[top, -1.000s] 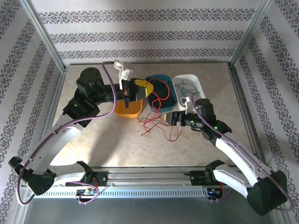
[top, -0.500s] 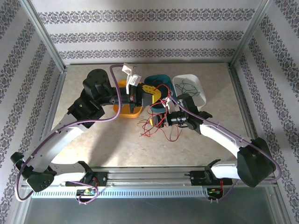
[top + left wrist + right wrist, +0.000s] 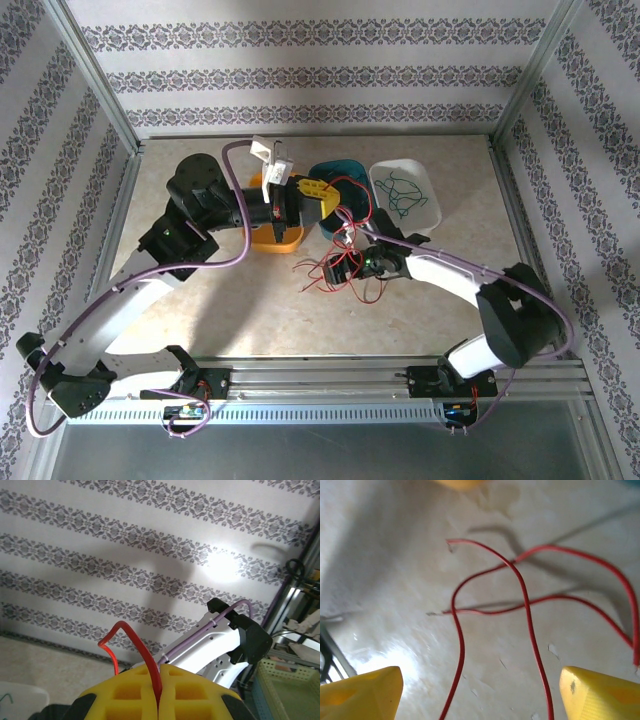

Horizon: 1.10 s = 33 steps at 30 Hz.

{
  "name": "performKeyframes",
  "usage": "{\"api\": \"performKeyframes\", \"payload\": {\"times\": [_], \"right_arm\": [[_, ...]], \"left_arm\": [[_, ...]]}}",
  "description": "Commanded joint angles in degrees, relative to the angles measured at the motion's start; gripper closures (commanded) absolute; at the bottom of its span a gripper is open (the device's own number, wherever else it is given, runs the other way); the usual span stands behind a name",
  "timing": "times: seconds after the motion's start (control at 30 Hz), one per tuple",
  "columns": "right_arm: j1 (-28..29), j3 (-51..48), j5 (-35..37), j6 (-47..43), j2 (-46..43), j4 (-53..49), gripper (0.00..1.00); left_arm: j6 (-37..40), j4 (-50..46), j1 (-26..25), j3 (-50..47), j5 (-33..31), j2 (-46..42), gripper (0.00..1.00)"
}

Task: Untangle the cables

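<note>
Pinching, left gripper (image 3: 320, 191): yellow jaws pressed together on a red cable (image 3: 148, 666). The strand rises from the seam between them, bends sharply and drops away to the left in the wrist view.
Left gripper position: up above the table (image 3: 230, 300), between the orange bin (image 3: 275, 238) and the teal bin (image 3: 345, 166) in the top view, fingers pointing right.
Right gripper (image 3: 338, 268): jaws wide apart, holding nothing. It sits low over the table, facing left into the red tangle (image 3: 335, 275).
Right fingertips (image 3: 362, 692): yellow, one at each lower corner of the wrist view, with red strands lying on the table between them.
Red tangle: loose loops on the table just in front of the orange and teal bins. One strand climbs from it across the teal bin toward the left gripper.
Green cable (image 3: 405, 190): coiled inside the white bin (image 3: 400, 164), right of the teal bin and well apart from the red tangle.
</note>
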Motion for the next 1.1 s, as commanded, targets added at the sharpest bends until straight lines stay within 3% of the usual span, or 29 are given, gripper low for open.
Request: {"api": "performKeyframes", "payload": {"times": [0.0,0.17,0.27,0.5,0.87,1.07], "right_arm": [[1.36,3.47,5.15,-2.03,3.09,-4.81,0.19],[2.01,5.29,8.46,-1.51,6.04,-5.89,0.19],[3.39,5.97,9.56,-2.23,7.36,-7.06,0.19],[9.32,8.23,12.16,-4.93,10.87,-9.05,0.19],[13.79,11.47,15.21,-9.52,12.29,-10.65,0.19],[13.31,9.03,19.71,-9.03,8.71,-9.21,0.18]], "left_arm": [[3.19,-1.17,-0.73,-2.84,-5.64,-1.65,1.0],[2.54,-1.63,-0.67,-11.64,-15.3,-4.85,1.0],[1.76,-1.27,-0.64,-15.64,-17.78,-6.3,1.0],[1.08,-0.07,-0.64,-17.72,-18.19,-6.78,1.0],[1.35,-0.24,-0.64,-19.89,-19.08,-6.44,1.0],[0.77,3.22,0.4,-26.0,-32.4,-11.02,1.0]]}}
